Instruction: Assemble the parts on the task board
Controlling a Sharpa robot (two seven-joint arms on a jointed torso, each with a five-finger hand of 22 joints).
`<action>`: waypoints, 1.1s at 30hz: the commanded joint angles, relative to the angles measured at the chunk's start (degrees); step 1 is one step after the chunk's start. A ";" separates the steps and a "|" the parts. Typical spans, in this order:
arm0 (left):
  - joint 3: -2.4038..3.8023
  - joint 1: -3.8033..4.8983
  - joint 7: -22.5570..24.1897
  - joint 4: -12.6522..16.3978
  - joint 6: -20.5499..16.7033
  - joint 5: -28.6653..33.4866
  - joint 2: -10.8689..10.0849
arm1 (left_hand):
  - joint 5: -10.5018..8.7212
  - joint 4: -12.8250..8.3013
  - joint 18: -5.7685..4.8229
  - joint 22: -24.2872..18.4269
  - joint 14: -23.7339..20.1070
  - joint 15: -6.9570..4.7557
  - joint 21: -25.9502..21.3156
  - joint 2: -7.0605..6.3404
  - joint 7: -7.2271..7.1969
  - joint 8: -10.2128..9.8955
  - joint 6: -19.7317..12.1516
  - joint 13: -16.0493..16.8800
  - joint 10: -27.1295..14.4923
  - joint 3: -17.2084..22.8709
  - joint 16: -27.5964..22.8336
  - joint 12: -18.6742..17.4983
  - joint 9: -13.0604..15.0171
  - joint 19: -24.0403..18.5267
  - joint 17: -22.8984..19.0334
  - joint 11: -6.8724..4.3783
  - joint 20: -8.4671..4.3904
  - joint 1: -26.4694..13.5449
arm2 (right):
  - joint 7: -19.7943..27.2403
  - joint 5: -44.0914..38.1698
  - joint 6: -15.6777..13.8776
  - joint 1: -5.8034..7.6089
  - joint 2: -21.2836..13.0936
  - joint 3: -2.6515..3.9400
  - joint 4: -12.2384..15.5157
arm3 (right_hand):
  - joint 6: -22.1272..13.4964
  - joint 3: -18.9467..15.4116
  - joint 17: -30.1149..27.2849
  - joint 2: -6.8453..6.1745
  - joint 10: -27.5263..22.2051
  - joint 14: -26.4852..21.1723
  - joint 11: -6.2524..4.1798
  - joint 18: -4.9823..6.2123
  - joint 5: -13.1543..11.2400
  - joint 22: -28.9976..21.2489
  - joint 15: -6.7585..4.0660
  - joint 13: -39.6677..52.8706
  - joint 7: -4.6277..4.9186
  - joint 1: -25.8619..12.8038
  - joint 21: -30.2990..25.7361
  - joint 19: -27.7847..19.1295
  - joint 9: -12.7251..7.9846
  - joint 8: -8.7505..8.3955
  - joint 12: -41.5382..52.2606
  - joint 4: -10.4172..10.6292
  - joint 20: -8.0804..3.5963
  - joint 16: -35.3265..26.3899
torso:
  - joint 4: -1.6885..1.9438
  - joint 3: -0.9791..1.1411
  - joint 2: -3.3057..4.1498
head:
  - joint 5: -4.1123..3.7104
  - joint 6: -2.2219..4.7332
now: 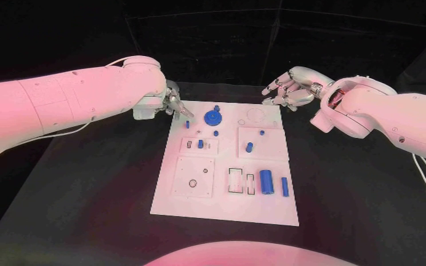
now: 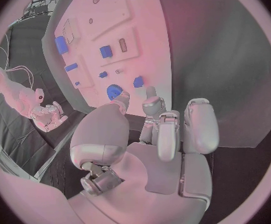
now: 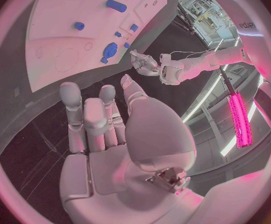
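— Task board (image 1: 226,207) status?
— White plate lies flat mid-table. A blue gear (image 1: 213,118) sits near its far edge; two blue cylinders (image 1: 267,182) lie near its near right corner.
— Left hand (image 1: 168,104)?
— At the board's far left corner, fingers loosely curled, holding nothing.
— Right hand (image 1: 289,93)?
— Beyond the far right corner, fingers apart, empty.

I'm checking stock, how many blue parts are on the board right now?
9 visible: gear, peg behind it, peg at far-left corner, small one, block, two in right panel, cylinder, bar. That makes 9; smaller ones may be hidden.
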 commanded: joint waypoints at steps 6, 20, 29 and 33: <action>-0.03 -1.75 2.38 -2.58 -1.52 -1.91 1.95 | -0.12 0.58 -0.30 0.36 6.03 0.42 0.20 0.50 0.25 -0.32 0.65 0.29 -0.25 -1.29 0.19 0.51 -0.33 0.08 15.10 0.05 0.35 1.08 | 0.42 0.00 -0.80 0.11 0.38 0.04 -0.07 | 0.02 -0.44 -0.29 0.46 -0.47 -0.56 -0.11 0.81 0.36 -0.40 0.04 -0.26 0.01 0.08 -0.48 -0.58 -0.02 0.30 -0.50 0.03 -0.04 -0.47 | 0.00 0.02 -0.02 | 0.00 -0.06; -0.03 -2.53 2.75 -3.47 -1.28 -1.94 3.62 | -0.11 0.54 -0.29 0.41 6.03 0.36 0.19 1.22 0.14 -0.21 1.09 0.07 -0.38 -2.16 0.19 0.46 -0.58 0.10 15.10 -0.04 0.32 2.44 | 0.42 -0.03 -0.69 0.11 0.64 0.04 -0.40 | -0.01 -0.50 -0.37 0.45 -0.52 -0.58 -0.10 0.84 0.39 -0.56 0.04 -0.32 0.01 0.06 -0.59 -0.67 -0.02 0.30 -0.57 0.06 -0.03 -0.57 | -0.11 0.03 0.00 | 0.11 -0.22; -0.03 -2.64 2.90 -3.49 -1.27 -1.94 3.83 | -0.10 -1.37 -0.30 0.54 6.03 0.30 0.19 3.32 0.07 -0.14 1.30 -0.05 -0.41 -1.76 0.19 0.61 -1.04 0.13 15.10 -0.11 0.28 6.85 | 0.33 -0.03 -0.45 0.11 0.80 0.04 -0.63 | -0.01 -0.50 -0.37 0.45 -0.52 -0.58 -0.10 0.84 0.39 -0.56 0.04 -0.32 0.01 0.06 -0.59 -0.67 -0.02 0.30 -0.57 0.06 -0.03 -0.57 | -0.05 0.03 -0.01 | 0.01 -0.43; -0.03 -2.65 2.87 -3.37 -0.98 -1.93 3.82 | -0.10 -2.14 -0.30 0.54 6.03 0.30 0.16 3.54 0.06 -0.12 1.33 -0.14 -0.45 -1.55 0.19 0.60 -1.16 0.12 15.10 -0.12 0.26 8.01 | 0.29 -0.03 -0.41 0.11 0.83 0.04 -0.70 | -0.02 -0.57 -0.38 0.46 -0.57 -0.59 -0.09 0.84 0.43 -0.62 0.05 -0.38 0.02 0.05 -0.66 -0.70 -0.02 0.32 -0.64 0.08 -0.03 -0.63 | -0.05 0.01 -0.01 | -0.02 -0.46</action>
